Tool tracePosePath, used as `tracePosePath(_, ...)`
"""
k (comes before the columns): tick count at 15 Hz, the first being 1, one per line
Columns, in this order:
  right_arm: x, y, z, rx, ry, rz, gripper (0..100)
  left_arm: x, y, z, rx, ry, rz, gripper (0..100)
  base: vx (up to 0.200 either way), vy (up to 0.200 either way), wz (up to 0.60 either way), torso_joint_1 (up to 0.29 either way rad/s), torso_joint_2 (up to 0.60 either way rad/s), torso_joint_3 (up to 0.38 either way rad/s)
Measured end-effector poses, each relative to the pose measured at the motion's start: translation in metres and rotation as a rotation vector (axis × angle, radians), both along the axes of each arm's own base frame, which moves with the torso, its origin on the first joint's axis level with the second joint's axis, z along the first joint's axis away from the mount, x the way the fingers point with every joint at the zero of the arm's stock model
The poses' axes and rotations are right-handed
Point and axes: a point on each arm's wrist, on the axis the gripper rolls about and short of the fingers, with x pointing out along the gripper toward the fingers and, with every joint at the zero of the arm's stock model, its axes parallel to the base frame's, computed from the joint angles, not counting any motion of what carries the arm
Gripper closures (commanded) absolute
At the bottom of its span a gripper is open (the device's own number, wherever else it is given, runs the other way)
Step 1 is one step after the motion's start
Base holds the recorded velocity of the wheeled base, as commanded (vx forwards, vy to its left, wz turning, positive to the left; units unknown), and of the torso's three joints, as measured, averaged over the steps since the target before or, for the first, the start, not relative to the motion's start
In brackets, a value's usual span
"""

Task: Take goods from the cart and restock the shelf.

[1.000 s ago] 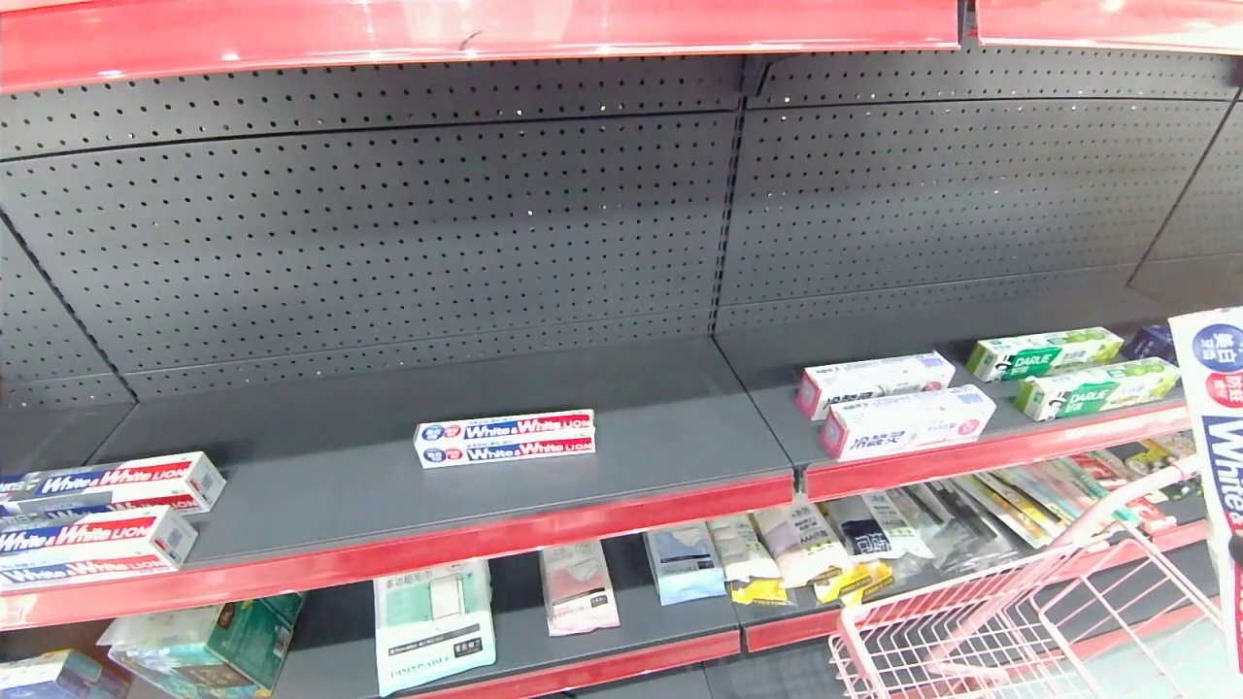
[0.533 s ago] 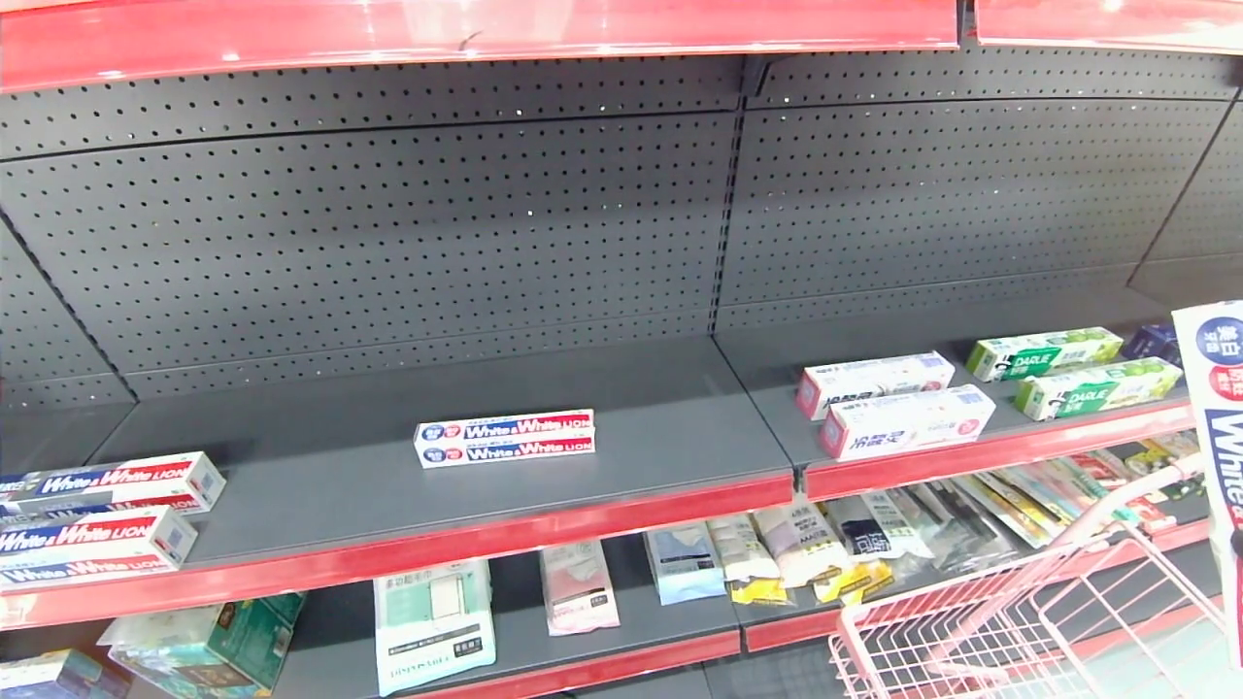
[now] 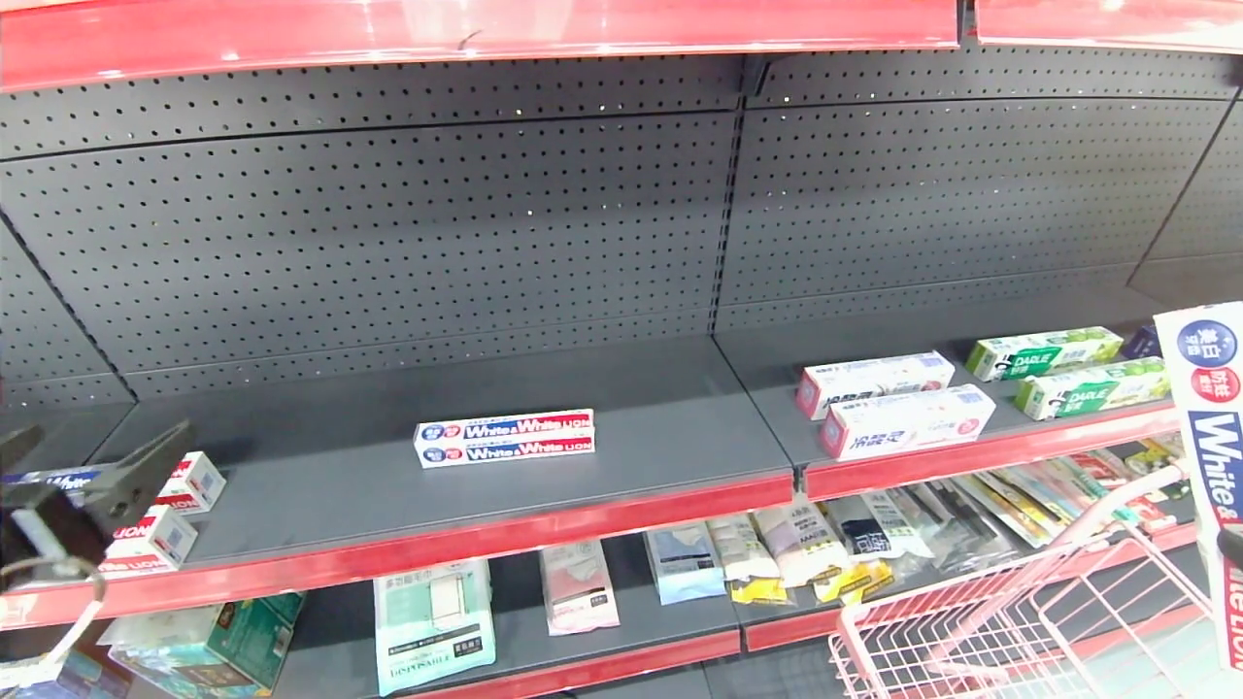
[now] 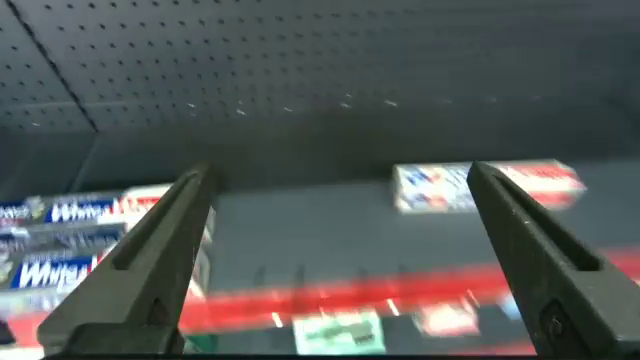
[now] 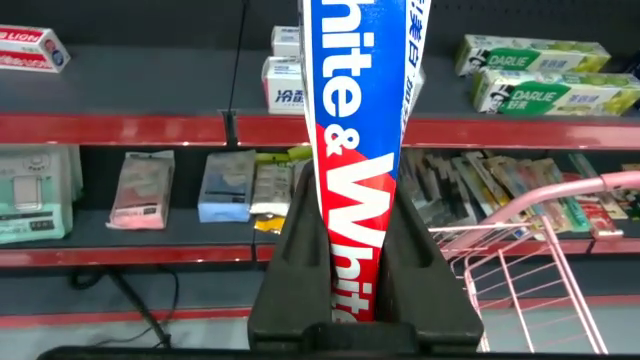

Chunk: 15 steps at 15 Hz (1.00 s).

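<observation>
My right gripper (image 5: 360, 255) is shut on a red, white and blue toothpaste box (image 5: 358, 130), held upright at the right edge of the head view (image 3: 1209, 456), above the pink cart (image 3: 1020, 621). My left gripper (image 3: 102, 437) stands open with nothing between its fingers (image 4: 150, 270), low at the left in front of two matching boxes (image 3: 170, 510) on the grey shelf (image 3: 631, 417). Another matching pair of boxes (image 3: 505, 438) lies mid-shelf and appears ahead of the left gripper (image 4: 490, 185).
White boxes (image 3: 893, 403) and green boxes (image 3: 1068, 369) lie on the shelf's right section. Packets (image 3: 432, 621) fill the lower shelf. A red-edged shelf (image 3: 486, 24) hangs overhead. Bare shelf room lies on both sides of the middle pair.
My left gripper has come up into the head view at the lower left, now covering part of the two left boxes. The held box has shifted slightly left.
</observation>
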Motion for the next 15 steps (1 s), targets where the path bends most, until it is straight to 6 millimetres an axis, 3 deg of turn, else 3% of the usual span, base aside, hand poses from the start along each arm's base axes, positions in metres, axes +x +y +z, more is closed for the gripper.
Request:
tracePosePath(3, 0.0, 0.002, -0.002, 0.006, 0.006, 0.052, 100, 0.058, -0.005, -0.019, 0.008, 0.05, 0.066, 0, 0.0, 0.0, 0.0, 0.0, 0.0, 0.0)
tracePosePath(7, -0.001, 0.003, -0.002, 0.008, 0.004, 0.084, 100, 0.123, -0.027, -0.036, -0.163, 0.112, 0.112, 0, 0.0, 0.0, 0.0, 0.0, 0.0, 0.0)
tracePosePath(10, -0.001, 0.004, -0.002, 0.01, 0.001, 0.095, 100, 0.151, -0.052, -0.041, -0.236, 0.13, -0.005, 0, 0.0, 0.0, 0.0, 0.0, 0.0, 0.0)
tracePosePath(15, -0.001, 0.004, 0.0, 0.008, -0.007, 0.095, 100, 0.187, -0.074, -0.058, -0.246, 0.215, -0.148, 0, 0.0, 0.0, 0.0, 0.0, 0.0, 0.0)
